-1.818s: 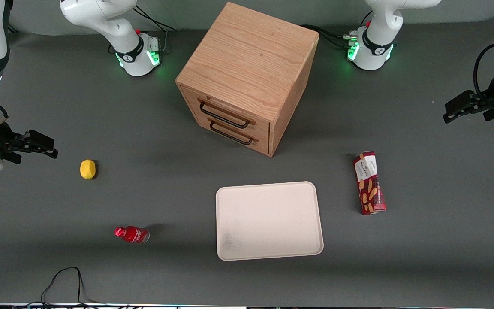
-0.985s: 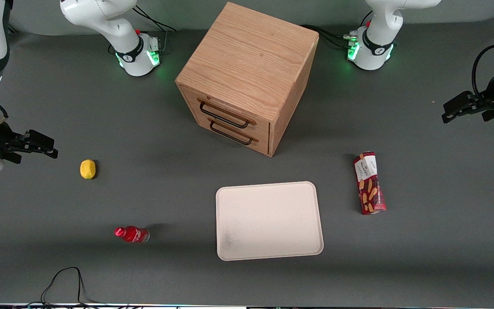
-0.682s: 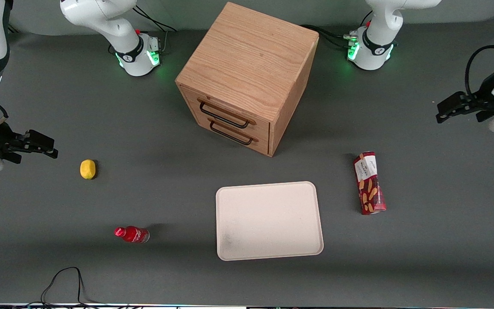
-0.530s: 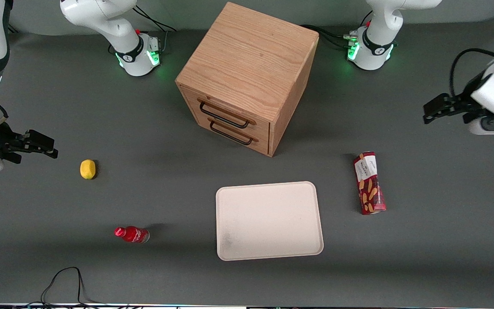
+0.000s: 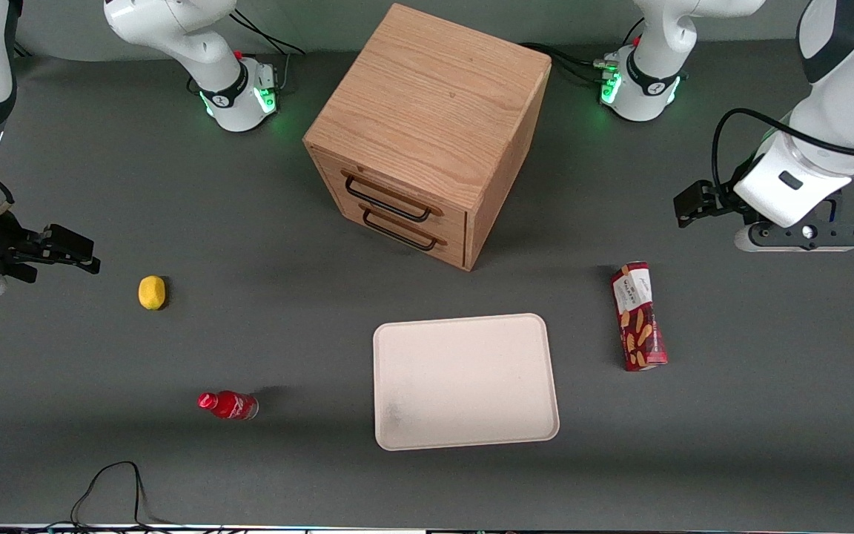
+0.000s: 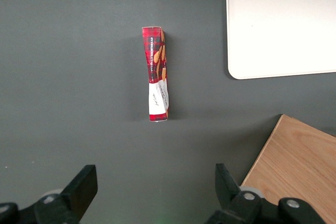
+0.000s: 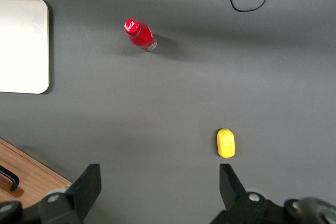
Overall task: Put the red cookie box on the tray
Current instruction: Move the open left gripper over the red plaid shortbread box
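Note:
The red cookie box (image 5: 639, 315) lies flat on the grey table, white label end toward the drawer cabinet; in the left wrist view the cookie box (image 6: 156, 74) has bare table all round it. The cream tray (image 5: 464, 380) lies beside it, a short gap apart, toward the parked arm's end, with nothing on it; a corner of the tray (image 6: 283, 24) shows in the left wrist view. My left gripper (image 5: 688, 206) hangs above the table, farther from the front camera than the box and slightly toward the working arm's end. That gripper (image 6: 156, 182) is open and holds nothing.
A wooden drawer cabinet (image 5: 427, 133) with two black handles stands farther back than the tray, its corner (image 6: 299, 166) close to the gripper. A yellow lemon (image 5: 151, 291) and a small red bottle (image 5: 228, 405) lie toward the parked arm's end. A black cable (image 5: 112, 482) loops at the front edge.
The left arm has swung in from the table's end toward the cookie box, bringing the open gripper much closer to it. Box, tray and the other things have not moved.

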### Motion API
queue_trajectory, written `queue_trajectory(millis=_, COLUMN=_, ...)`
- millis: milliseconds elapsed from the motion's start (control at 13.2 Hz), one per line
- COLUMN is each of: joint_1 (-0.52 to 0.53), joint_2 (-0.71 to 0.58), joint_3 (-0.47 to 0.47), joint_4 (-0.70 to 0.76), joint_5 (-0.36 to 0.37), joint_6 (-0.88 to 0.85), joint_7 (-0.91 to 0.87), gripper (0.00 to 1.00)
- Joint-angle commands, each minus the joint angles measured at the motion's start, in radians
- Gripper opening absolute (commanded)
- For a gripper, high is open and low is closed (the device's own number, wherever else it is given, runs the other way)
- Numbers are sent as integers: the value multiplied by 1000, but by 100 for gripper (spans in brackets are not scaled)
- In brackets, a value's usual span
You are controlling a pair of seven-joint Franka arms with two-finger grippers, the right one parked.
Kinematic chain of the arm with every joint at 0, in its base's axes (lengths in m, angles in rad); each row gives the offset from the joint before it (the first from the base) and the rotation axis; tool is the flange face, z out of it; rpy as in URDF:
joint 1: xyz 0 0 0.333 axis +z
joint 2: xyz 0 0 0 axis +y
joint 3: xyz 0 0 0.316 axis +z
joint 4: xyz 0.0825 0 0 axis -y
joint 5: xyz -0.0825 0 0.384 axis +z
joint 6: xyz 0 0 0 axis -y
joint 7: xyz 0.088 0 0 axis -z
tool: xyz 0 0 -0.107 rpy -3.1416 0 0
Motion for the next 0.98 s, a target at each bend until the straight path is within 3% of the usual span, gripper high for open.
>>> queue_trajectory(millis=0, joint_1=5, joint_2=19, joint_3=2, joint_4=6, joint_5=7, joint_6=24, joint_7=-4, gripper=100)
queue_trajectory(millis=303, joint_1=11, joint_2=79, joint_3=2, joint_4=-46, joint_5=0, joint_6=101, joint_7=-2, gripper=100)
queue_trajectory(millis=909, joint_1=19, joint_2=209, joint_3=4, joint_4=-330, joint_5=0, joint_6=564, joint_7=-2, gripper=100)
